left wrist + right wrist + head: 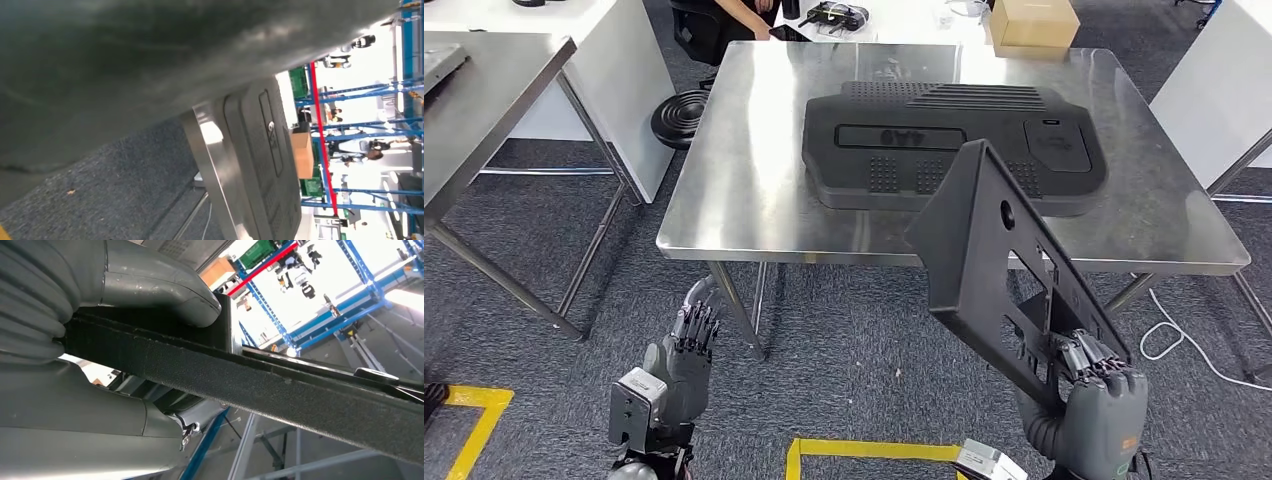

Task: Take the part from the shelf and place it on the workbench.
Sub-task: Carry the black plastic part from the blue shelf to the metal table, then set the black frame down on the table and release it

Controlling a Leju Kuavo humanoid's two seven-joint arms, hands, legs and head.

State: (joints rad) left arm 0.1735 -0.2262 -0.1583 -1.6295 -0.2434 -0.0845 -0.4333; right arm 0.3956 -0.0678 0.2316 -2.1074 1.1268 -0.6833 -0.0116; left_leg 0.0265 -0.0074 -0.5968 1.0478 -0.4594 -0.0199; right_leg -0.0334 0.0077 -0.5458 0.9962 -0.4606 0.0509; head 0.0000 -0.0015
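Floor: grey carpet point(854, 350) with yellow tape lines point(874, 450) nearest the robot.
Left hand: the left hand point(679, 365) hangs low beside the table leg, holding nothing — its fingers point(696, 325) lie loosely apart, slightly curled.
Right hand: the right hand point(1096, 395) grips the lower edge of the part; in the right wrist view the thumb point(160, 285) presses down on the part's edge while the other fingers close from the opposite side.
Part: a flat dark grey plastic panel point(994, 260) with a round hole and cut-outs, held tilted in the air in front of the near edge of the tabletop, not touching it.
Tabletop: brushed steel point(744, 160), carrying a large black moulded cover point(954, 145) lying flat near the middle.
Writing: raised characters in the cover's recess, seen upside down — not clearly legible.
Far side: a cardboard box point(1032, 22) at the far edge; white tables point(544, 60) and a black stool point(680, 115) to the left, and a person point(724, 20) behind.
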